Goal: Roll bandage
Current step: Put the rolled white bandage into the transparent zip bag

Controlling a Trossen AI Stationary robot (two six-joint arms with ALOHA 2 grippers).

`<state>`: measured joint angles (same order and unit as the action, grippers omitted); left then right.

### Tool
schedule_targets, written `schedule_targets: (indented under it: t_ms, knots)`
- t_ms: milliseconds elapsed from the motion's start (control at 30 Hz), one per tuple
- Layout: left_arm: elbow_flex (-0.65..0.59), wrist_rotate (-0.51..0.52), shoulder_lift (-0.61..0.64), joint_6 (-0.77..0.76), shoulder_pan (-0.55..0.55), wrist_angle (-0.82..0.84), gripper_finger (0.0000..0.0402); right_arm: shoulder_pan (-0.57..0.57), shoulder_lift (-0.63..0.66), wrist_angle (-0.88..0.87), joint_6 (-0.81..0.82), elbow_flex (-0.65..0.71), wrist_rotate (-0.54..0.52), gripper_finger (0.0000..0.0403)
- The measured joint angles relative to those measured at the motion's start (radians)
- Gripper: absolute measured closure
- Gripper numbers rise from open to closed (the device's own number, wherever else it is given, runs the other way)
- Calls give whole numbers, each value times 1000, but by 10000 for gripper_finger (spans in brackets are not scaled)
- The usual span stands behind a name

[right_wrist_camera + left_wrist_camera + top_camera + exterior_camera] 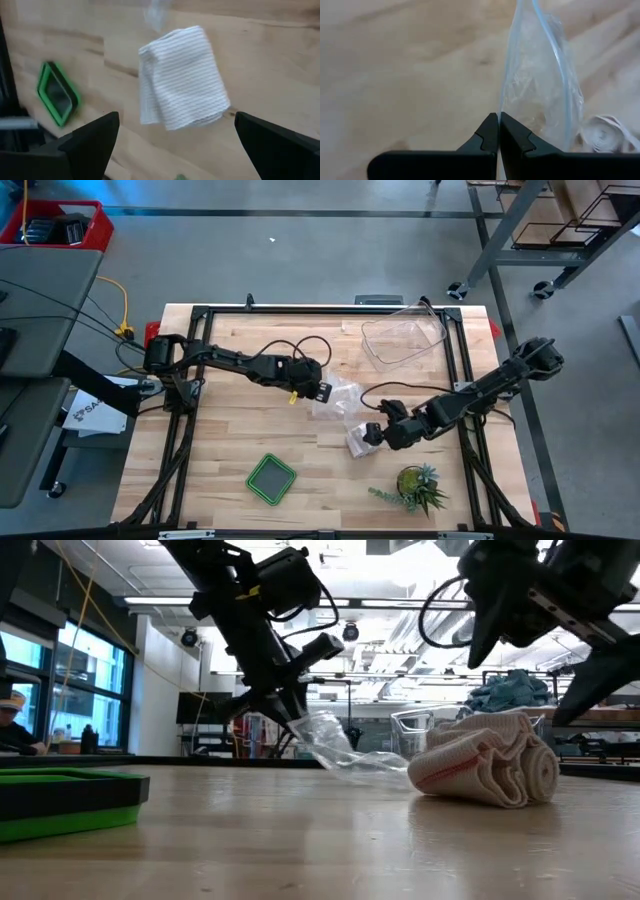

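The bandage (357, 443) is a loosely rolled bundle of white gauze lying on its side on the wooden table, right of centre. It also shows in the low view (490, 768) and in the right wrist view (180, 77). My right gripper (374, 434) hovers open just above it, a finger on either side, touching nothing (180, 145). My left gripper (316, 390) is shut on a crinkly clear plastic bag (336, 396) near the table's middle, left of the bandage. My left gripper pinches the plastic bag's upper edge (503, 111) between its two shut fingers. The fingers slant down from above and from the table's left. The bag hangs slack below them (318, 732), and its lower part (365, 768) lies on the table.
A clear plastic tub (402, 340) stands at the back of the table, right of centre. A green tray (271, 478) lies near the front, and a small potted plant (418, 486) stands at the front right. A black frame borders the table.
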<state>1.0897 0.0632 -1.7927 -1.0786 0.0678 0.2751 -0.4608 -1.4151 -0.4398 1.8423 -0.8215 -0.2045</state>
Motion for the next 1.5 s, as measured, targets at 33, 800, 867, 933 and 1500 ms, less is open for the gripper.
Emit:
schedule_targets:
  t_ms: [33, 800, 867, 933, 1500]
  knots:
    - [0, 11, 5, 0, 6, 20, 401, 11, 0, 7, -37, 0, 20, 13]
    - [0, 70, 64, 9, -20, 137, 402, 186, -282, -139, -438, -193, 305, 13]
    - [0, 70, 64, 9, -24, 142, 401, 186, -301, -141, -422, -193, 288, 13]
    - [0, 70, 64, 8, -28, 148, 401, 185, -315, -140, -387, -193, 287, 13]
    - [0, 68, 64, -2, -38, 117, 401, 199, -341, -61, -383, -193, 256, 24]
